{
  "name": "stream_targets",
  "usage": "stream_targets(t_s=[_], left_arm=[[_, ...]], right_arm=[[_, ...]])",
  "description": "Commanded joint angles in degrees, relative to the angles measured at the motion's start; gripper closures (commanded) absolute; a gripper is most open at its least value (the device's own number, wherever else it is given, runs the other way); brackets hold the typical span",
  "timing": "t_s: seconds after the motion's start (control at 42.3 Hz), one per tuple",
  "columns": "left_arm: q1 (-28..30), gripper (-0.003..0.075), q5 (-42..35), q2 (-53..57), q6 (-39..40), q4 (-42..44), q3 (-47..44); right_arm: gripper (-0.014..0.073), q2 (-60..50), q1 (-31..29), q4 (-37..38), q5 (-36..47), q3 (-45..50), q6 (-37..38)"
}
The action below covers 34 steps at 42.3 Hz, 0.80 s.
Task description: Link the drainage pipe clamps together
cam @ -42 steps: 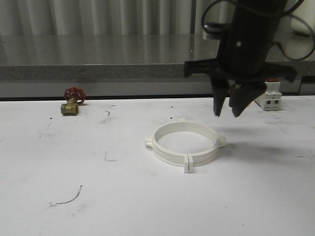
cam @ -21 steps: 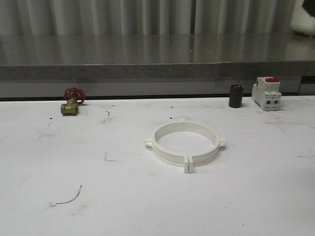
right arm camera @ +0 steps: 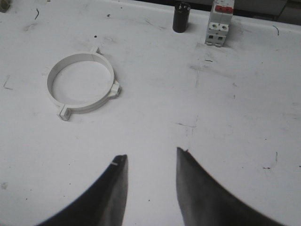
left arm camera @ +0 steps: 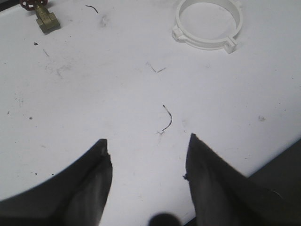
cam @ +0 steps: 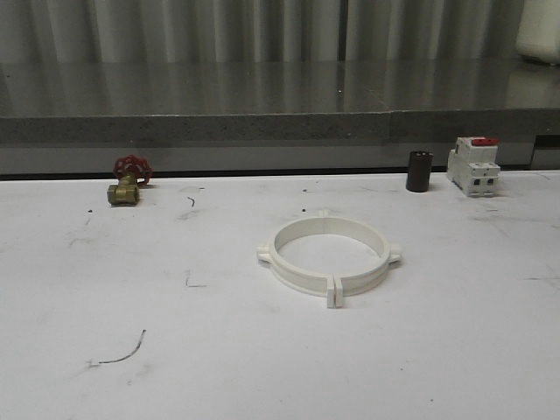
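The two white drainage pipe clamps (cam: 328, 255) lie flat on the white table, their ends met so that they form one closed ring with small tabs sticking out. The same ring of clamps (left arm camera: 208, 23) appears far from my left gripper (left arm camera: 148, 143), which is open over bare table with nothing between its fingers. My right gripper (right arm camera: 150, 155) is also open and empty, held well back from the clamps (right arm camera: 81, 84), which lie off to one side of it.
A brass valve with a red handwheel (cam: 128, 181) sits at the back left. A black cylinder (cam: 419, 171) and a white breaker with a red top (cam: 473, 165) stand at the back right. A grey ledge (cam: 262, 127) runs behind the table.
One second ago the right arm hung over the ring's back right in the front view; it has since withdrawn out of that view, uncovering the black cylinder. The ring has not moved.
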<state>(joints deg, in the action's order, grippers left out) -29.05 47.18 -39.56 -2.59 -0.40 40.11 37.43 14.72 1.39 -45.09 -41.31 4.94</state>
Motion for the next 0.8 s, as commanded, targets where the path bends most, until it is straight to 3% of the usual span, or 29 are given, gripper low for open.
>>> stream_targets(t_s=[0.0,0.095,0.236,0.331,0.78], left_arm=[[0.0,0.0365,-3.7,0.1,0.0,-0.5,1.5],[0.0,0.0365,-3.7,0.1,0.0,-0.5,1.5],[0.0,0.0365,-3.7,0.1,0.0,-0.5,1.5],[0.0,0.0365,-3.7,0.1,0.0,-0.5,1.5],[0.0,0.0366,-3.8,0.6,0.0,0.0,1.2]], right_arm=[[0.0309,-1.1,-0.4,0.5,1.6,-1.3,0.2],[0.0343,-1.0,-0.4,0.5,0.6,-1.3,0.2],[0.0564,-1.0,-0.4,0.5,0.4,-1.3,0.2],[0.0668,-1.0,-0.4,0.5,0.4,-1.3,0.2],[0.0662,-1.0,-0.4,0.5,0.4,-1.3,0.2]])
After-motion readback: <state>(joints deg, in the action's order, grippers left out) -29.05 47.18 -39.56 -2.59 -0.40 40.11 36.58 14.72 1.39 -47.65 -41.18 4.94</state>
